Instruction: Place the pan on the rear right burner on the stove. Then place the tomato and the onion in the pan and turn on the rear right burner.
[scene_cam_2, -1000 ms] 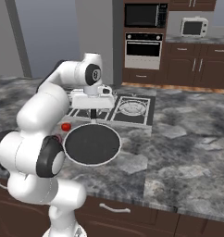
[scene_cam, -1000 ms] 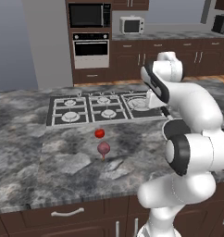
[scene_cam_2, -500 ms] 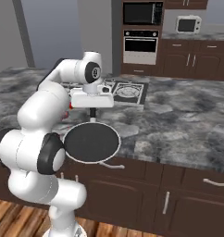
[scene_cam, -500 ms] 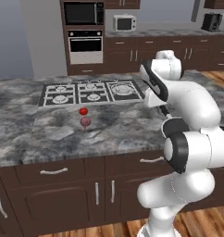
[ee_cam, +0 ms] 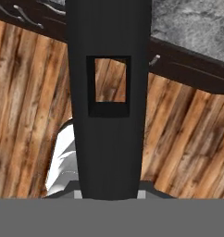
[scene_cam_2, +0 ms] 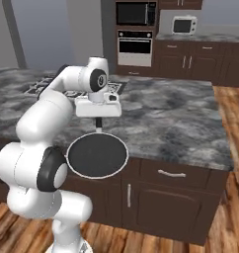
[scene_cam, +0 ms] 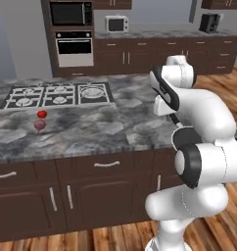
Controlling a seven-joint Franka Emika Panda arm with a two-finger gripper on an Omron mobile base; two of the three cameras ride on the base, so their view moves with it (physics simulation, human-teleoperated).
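Note:
My gripper is shut on the short black handle of the pan. The pan hangs with its dark round inside facing the right base camera, in front of the counter's edge and lower cabinets. In the hand view the handle with its square hole runs up the middle, over wooden floor. The stove lies far to the left on the counter. The bright red tomato and the dull maroon onion rest on the counter just in front of the stove. Which small burner is the rear right one I cannot tell.
A grey marble island counter with dark drawers stands before me. Its right end gives onto wooden floor. Wall ovens and a microwave line the back wall.
The whole scene has slid left and away in both base views, so the base has driven back and to the right. The pan stays in the shut gripper.

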